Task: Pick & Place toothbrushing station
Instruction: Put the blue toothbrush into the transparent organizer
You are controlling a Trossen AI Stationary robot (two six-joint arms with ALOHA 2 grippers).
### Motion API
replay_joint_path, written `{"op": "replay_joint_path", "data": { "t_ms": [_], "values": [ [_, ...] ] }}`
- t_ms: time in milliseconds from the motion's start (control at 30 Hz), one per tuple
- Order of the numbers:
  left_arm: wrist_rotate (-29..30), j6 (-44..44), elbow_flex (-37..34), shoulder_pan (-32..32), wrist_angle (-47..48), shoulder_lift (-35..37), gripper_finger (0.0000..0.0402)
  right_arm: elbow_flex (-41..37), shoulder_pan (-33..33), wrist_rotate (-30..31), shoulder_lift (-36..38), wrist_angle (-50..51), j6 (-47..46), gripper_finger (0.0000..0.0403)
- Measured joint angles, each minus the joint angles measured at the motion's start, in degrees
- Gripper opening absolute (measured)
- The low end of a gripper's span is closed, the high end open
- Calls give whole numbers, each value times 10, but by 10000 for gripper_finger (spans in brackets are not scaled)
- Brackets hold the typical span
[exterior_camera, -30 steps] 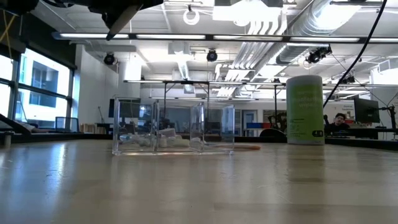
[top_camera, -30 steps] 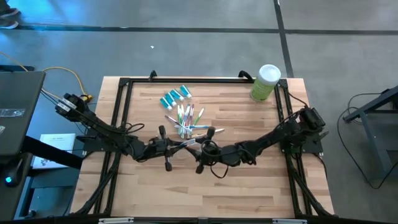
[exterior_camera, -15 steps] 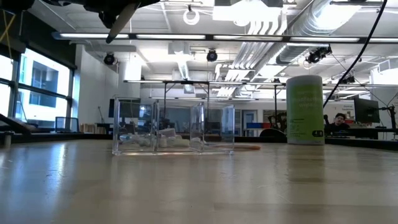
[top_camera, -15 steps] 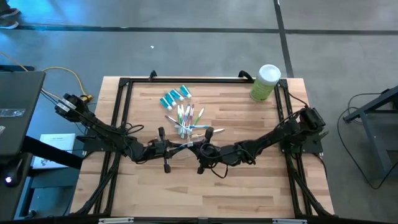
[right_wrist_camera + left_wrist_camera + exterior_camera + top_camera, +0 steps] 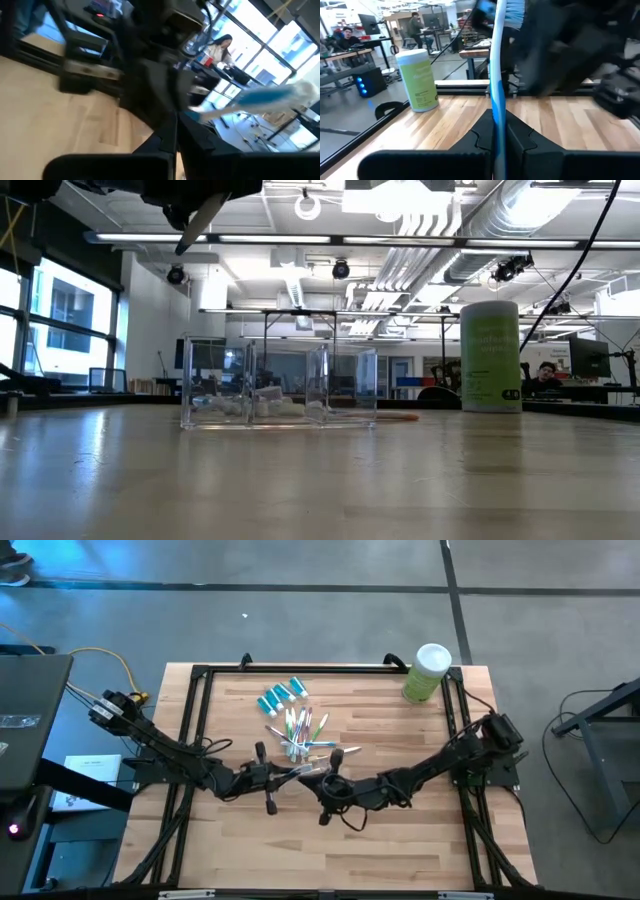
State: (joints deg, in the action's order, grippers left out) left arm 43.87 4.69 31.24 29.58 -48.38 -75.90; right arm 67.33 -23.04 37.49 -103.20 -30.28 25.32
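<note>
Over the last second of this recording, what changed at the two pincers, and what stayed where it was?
The right pincer has closed beside the slim blue-and-white toothbrush and shifted slightly toward the left arm. The left pincer stays shut on the same toothbrush. The pile of multicoloured toothbrushes, the teal-and-white toothpaste tubes and the light-green canister have not moved.

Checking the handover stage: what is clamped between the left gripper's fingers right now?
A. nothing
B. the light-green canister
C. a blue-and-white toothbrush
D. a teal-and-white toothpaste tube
C: in the left wrist view the left gripper is shut on a blue-and-white toothbrush that stands up between its fingers, while the light-green canister sits apart at the table's edge.
</note>
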Motion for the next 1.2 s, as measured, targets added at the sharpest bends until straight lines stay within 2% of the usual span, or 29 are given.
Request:
{"op": "replay_joint_path", "data": {
  "t_ms": [100, 233, 467, 600, 967, 1100, 1200],
  "values": [
    [0, 0, 0, 0, 0, 0, 11, 0, -5, -9, 0, -1, 0, 26],
    [0, 0, 0, 0, 0, 0, 11, 0, -6, -1, 0, -8, -4, 71],
    [4, 17, 0, 7, -1, 0, 11, 0, -6, 63, 0, 14, -47, 172],
    [18, 30, 0, 17, -4, 0, 11, 0, -3, 74, 0, 34, -62, 210],
    [10, 24, 0, 16, -1, 0, 12, 0, 14, -4, 0, -46, -58, 221],
    [10, 23, 0, 16, 0, 0, 12, 0, 26, -71, 0, -50, -59, 216],
    [6, 24, 0, 16, 2, 0, 12, 0, 36, -127, 0, -47, -70, 198]
  ]
}}
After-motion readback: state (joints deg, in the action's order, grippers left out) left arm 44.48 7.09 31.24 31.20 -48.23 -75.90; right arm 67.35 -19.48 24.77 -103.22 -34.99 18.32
